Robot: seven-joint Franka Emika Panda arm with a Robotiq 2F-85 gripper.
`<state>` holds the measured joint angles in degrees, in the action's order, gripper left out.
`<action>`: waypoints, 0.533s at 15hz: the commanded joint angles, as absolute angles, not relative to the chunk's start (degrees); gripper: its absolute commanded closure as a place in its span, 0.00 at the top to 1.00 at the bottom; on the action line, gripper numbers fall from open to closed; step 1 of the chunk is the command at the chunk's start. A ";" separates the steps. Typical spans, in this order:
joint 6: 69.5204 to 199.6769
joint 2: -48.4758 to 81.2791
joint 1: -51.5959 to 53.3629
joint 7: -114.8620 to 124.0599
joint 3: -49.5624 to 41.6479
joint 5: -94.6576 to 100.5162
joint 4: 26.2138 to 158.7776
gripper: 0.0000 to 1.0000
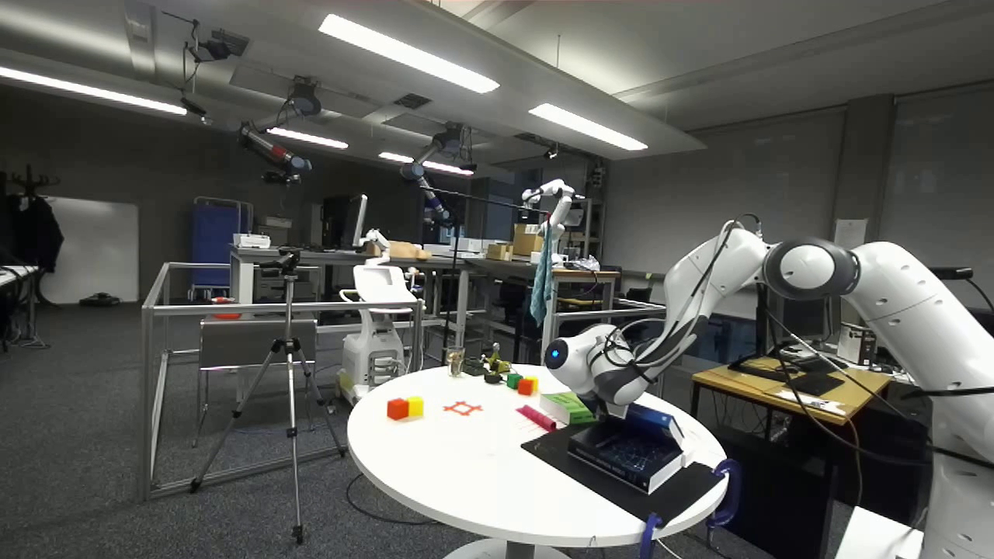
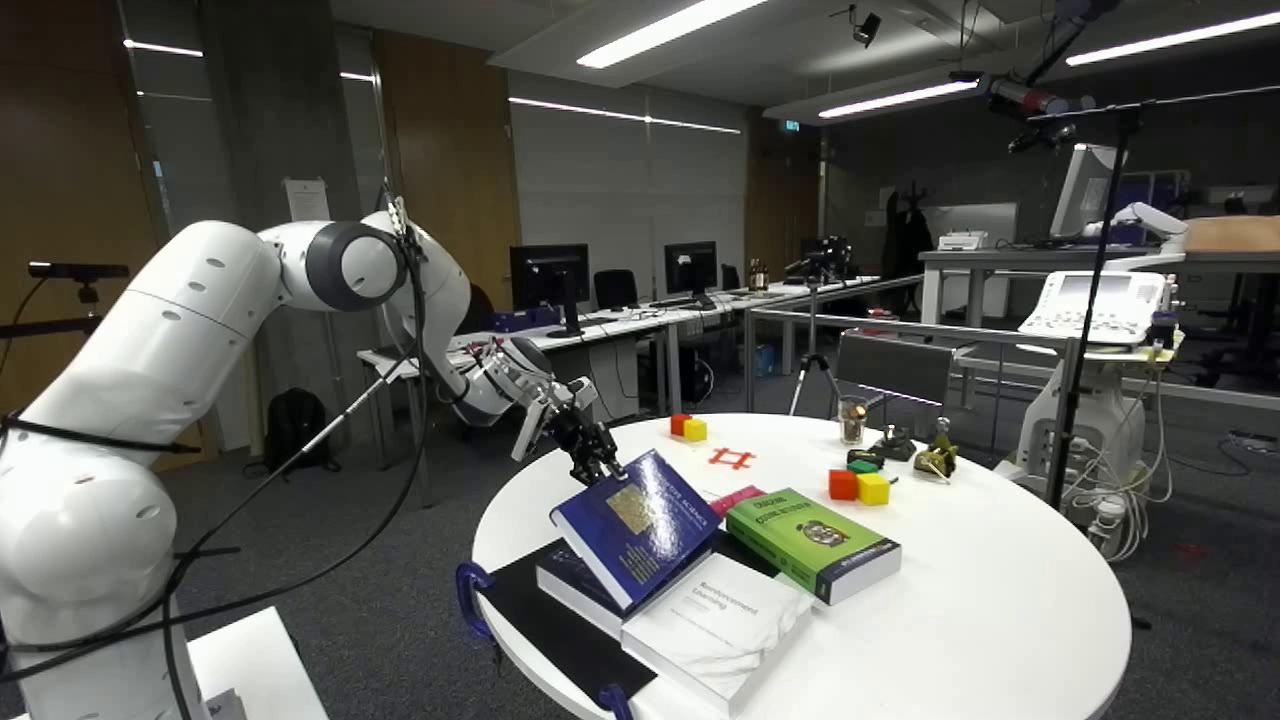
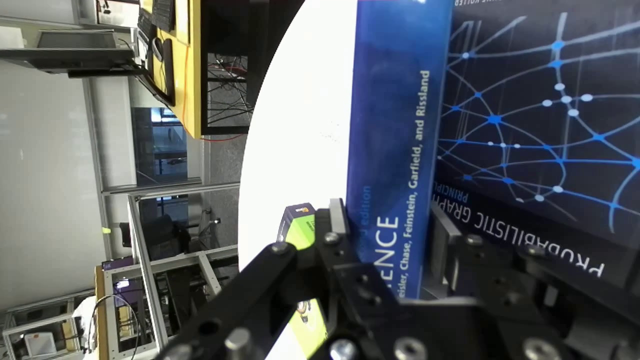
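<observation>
Blue hardback is tilted, spine up, over dark book, lower edge down just beside white book; can't tell which one takes the wt. Pincer is closed across the spine, gap only as wide as the bk is thick, so it has hold of it. Handling (my guess): thick, prob. heavy; stiff boards, glossy cvr looks slippery, could pivot in so small a grip; pages might fan if taken by the fore-edge. Spine = best hold, approx. mid-length for balance. Edges: green book near too, pink item past it. Black mat runs to worktop rim, w/ blue clamp there, poss. snag. Most room looks to be straight up.
</observation>
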<state>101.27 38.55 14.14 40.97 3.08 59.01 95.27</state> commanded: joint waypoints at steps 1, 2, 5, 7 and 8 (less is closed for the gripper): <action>100.03 38.62 14.39 37.05 3.34 58.45 92.78 0.17; 100.48 38.71 14.33 36.87 3.48 58.46 92.70 0.17; 102.19 38.71 14.06 36.15 4.12 58.31 92.77 0.66; 105.56 38.07 13.32 35.01 4.83 58.07 93.66 0.68; 108.84 37.57 12.81 33.80 5.17 57.85 94.44 0.74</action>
